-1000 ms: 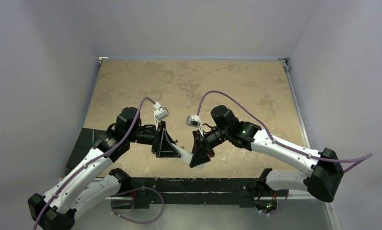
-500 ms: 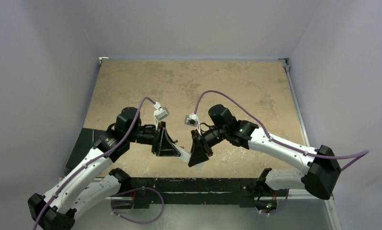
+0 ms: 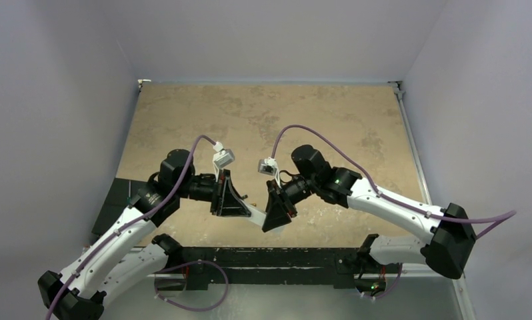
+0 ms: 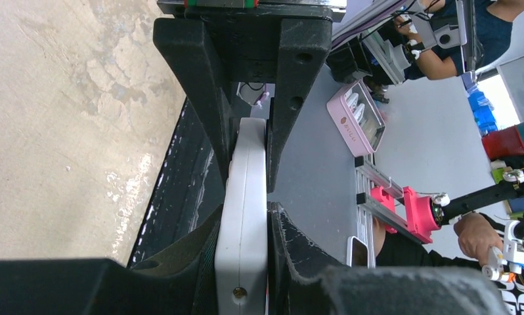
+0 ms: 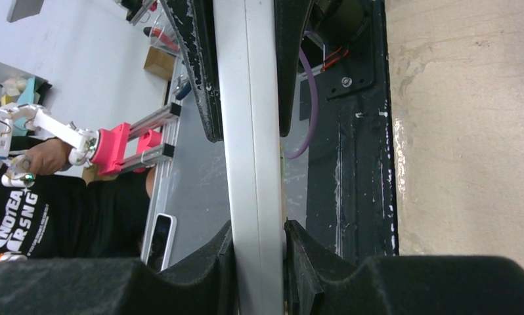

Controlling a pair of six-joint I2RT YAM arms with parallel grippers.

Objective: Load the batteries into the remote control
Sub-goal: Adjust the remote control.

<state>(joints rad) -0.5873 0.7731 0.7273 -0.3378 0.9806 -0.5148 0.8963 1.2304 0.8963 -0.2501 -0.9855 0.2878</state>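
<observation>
Above the near edge of the desk [image 3: 263, 113], between the two arms, the remote control [image 3: 255, 215] hung clear of the surface. Its long axis ran from one hand to the other, roughly left to right. The left hand [image 4: 243, 223] was clamped on one end, its pads flat against both broad faces. The right hand [image 5: 256, 226] was clamped the same way on the opposite end. Both wrist views showed the bar only edge-on, so which way the battery recess faced could not be told. Two small batteries could be made out in the top view, by the left hand's fingertips, so the left hand could be called the nearer to them. Judging by this, one hand would have to let go and fetch a battery while the other kept the bar level.
</observation>
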